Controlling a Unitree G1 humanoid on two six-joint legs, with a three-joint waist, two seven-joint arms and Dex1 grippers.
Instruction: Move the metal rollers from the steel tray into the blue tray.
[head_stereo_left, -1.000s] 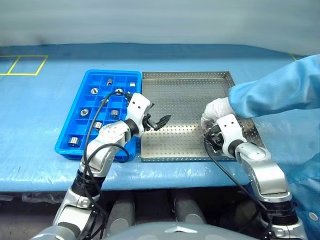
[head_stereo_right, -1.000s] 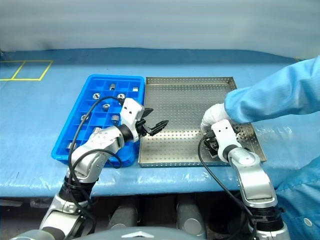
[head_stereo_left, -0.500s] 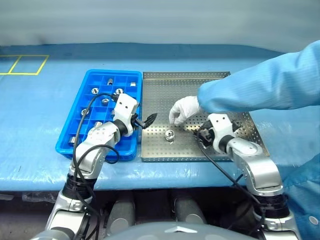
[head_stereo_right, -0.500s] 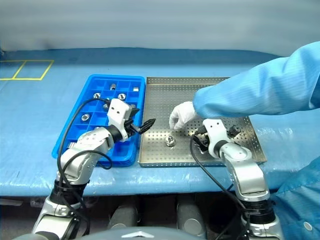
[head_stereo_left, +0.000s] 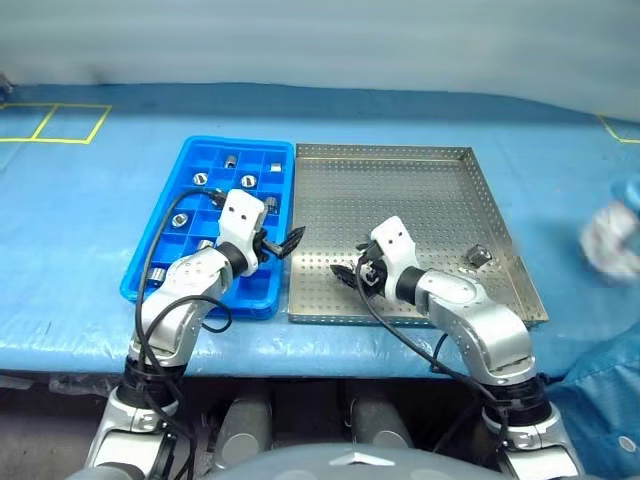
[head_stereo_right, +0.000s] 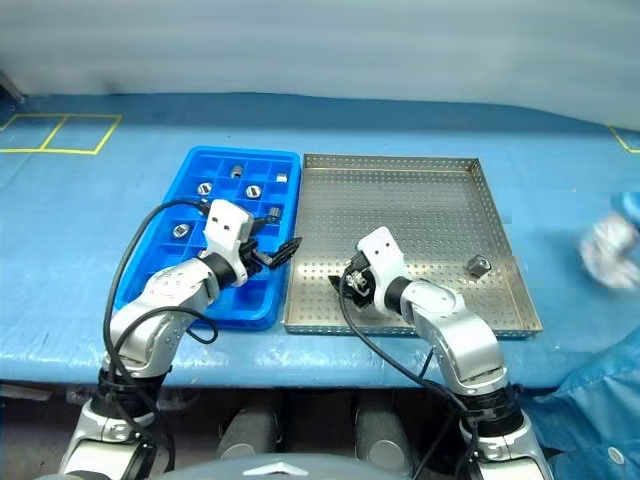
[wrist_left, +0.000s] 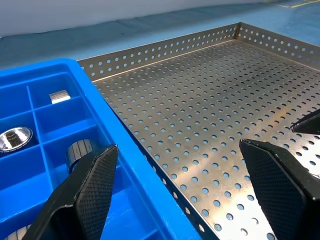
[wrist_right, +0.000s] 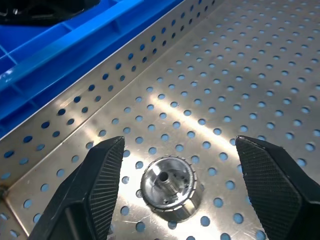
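Right gripper (wrist_right: 170, 192) hangs low over the steel tray (head_stereo_left: 400, 190), fingers spread, one metal roller (wrist_right: 168, 188) lying between them near the tray's corner beside the blue tray (head_stereo_left: 165, 265); I see my left gripper (head_stereo_left: 290, 240) wide apart above the trays' shared edge; another roller (head_stereo_left: 478, 256) sits near the steel tray's right rim.

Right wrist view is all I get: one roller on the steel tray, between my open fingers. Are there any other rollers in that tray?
Observer: Yes, one more metal roller lies near the right rim of the steel tray.
Operator: Where is the left gripper?
Observer: The left gripper hovers open over the edge where the blue tray meets the steel tray.
Operator: Is anyone close by?
Observer: A person's gloved hand is off the tray, out to the right.
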